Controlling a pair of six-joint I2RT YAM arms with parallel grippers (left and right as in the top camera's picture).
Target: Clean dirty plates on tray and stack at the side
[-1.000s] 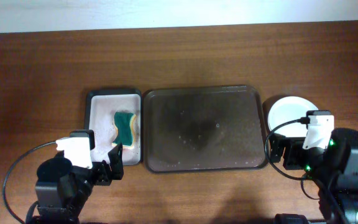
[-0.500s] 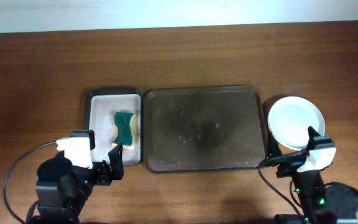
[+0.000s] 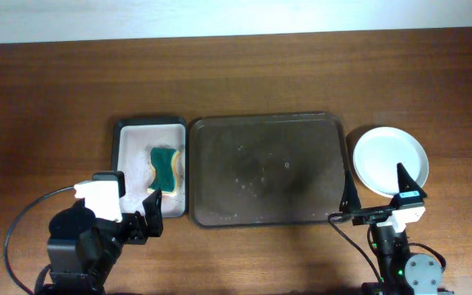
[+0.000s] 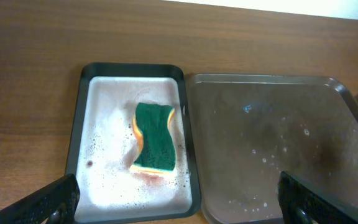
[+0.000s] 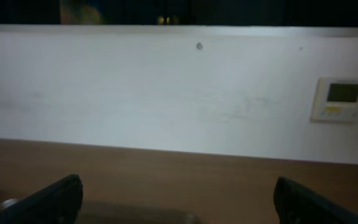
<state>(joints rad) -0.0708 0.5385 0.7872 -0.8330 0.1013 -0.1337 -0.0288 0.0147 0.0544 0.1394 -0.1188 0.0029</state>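
Plate [image 3: 389,161] lies just beyond right fingers [image 3: 401,177].

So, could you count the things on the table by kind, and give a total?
Trays: 2, the large dark tray and the small black-rimmed tray
Sponges: 1, the green sponge in the small tray
Plates: 1 seen, the white plate; any under it cannot be told
Total: 4

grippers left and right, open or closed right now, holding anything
Left black two-finger gripper: open, holding nothing.
Right black two-finger gripper: open, holding nothing.
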